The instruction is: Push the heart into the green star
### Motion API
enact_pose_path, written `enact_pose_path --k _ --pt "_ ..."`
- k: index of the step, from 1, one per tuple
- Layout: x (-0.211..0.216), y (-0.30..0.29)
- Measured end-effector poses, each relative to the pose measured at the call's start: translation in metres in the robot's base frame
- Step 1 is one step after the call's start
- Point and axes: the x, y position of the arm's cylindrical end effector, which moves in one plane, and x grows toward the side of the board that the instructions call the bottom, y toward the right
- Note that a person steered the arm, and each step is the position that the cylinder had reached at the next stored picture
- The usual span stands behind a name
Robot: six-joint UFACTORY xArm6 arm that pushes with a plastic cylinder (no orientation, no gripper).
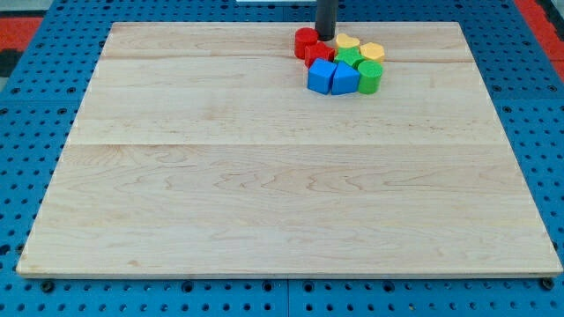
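My tip [325, 38] comes down at the top of the frame, a little right of centre, and there are no fingers to speak of: it is a plain dark rod, holding nothing. Its end sits between the red cylinder [305, 41] on its left and the yellow heart [347, 42] on its right, just beside both (whether it touches either I cannot tell). Directly below the tip lies a second red block [318, 54], whose shape I cannot make out. The heart lies at the top edge of a tight cluster; the green star [349, 58] is just below it, and the two look to be touching or nearly so. A second yellow block [373, 51] sits to the right of the heart, with a green cylinder [369, 77] below it. Along the lower edge of the cluster stand two blue blocks, one a cube [320, 77] on the left and the other [345, 78] pressed against its right side. All of this rests on a pale wooden board [264, 194], which lies on a blue pegboard table [26, 132].
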Motion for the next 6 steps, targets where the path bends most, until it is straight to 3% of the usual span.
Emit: enact_pose_path --k 4,6 --pt "-0.021 0.002" --pt "0.008 0.030"
